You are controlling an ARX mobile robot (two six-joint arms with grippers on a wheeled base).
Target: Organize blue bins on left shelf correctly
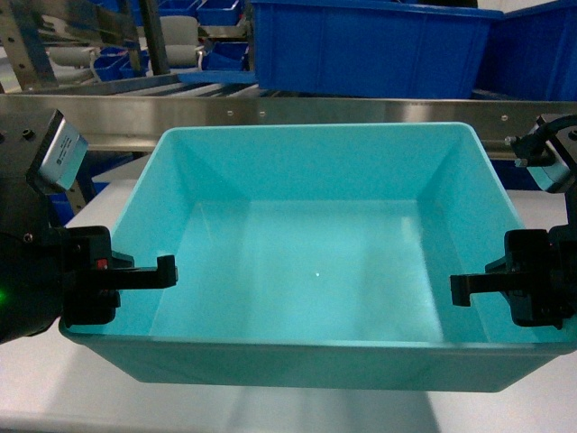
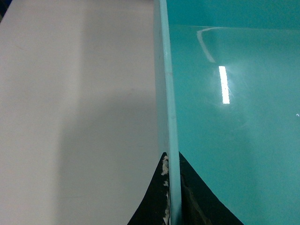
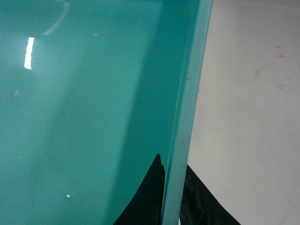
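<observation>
The light turquoise blue bin (image 1: 315,262) fills the middle of the head view, level and with nothing inside, just in front of the shelf's steel beam (image 1: 270,113). My left gripper (image 1: 149,275) is shut on the bin's left wall, one finger inside and one outside. My right gripper (image 1: 478,287) pinches the right wall the same way. In the left wrist view the bin's rim (image 2: 171,117) runs straight between the black fingers of the left gripper (image 2: 172,187). In the right wrist view the rim (image 3: 187,108) sits clamped in the right gripper (image 3: 171,192).
Dark royal-blue crates (image 1: 370,45) stand on the shelf's roller tracks behind and above the beam. More small blue bins (image 1: 117,63) show at the far left. A white surface (image 1: 54,397) lies under the turquoise bin, with a shadow on it.
</observation>
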